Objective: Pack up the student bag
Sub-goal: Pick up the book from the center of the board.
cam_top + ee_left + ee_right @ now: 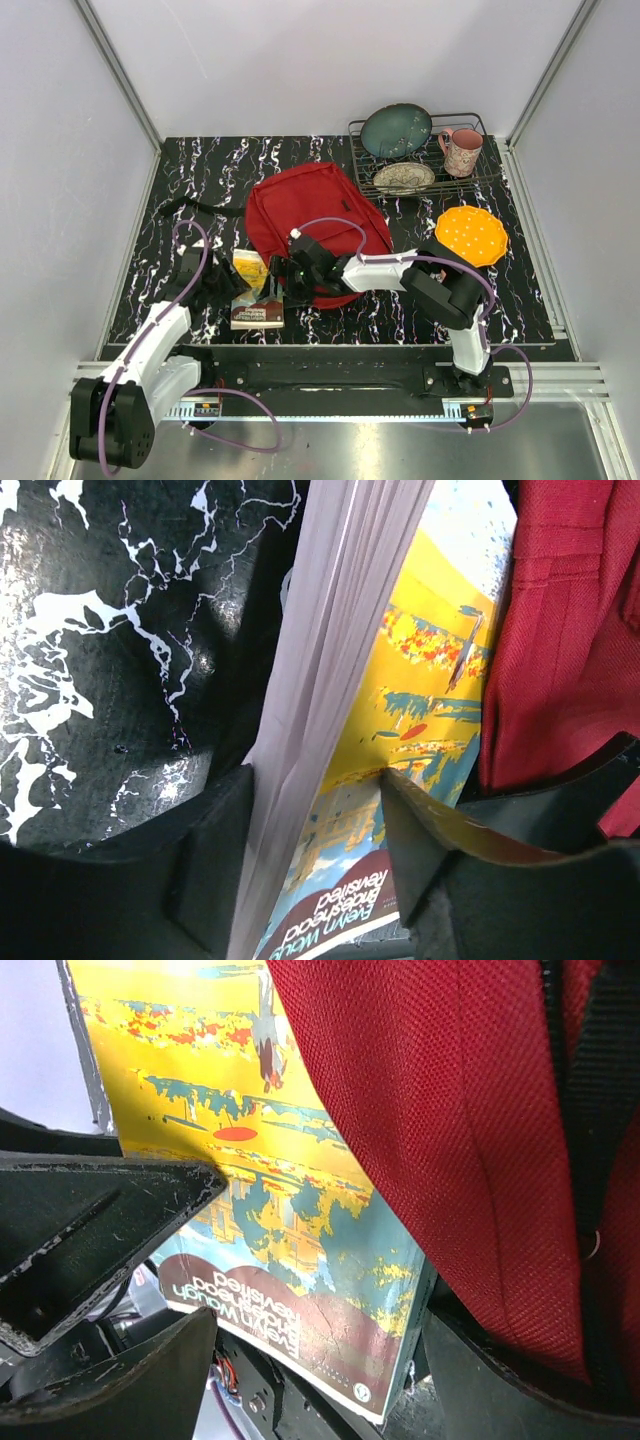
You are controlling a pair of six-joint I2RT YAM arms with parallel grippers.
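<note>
The left fingers [205, 865] clamp the book [420, 700], with the bag [570, 660] at their 3 o'clock. The right fingers [110, 1385] straddle the book's corner, beside the bag's edge.

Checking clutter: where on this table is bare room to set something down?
Bare: far-left table corner, left of the student bag; near strip right of the book. Crowded: left hand and right hand at the book; rack and orange plate fill the right.
</note>
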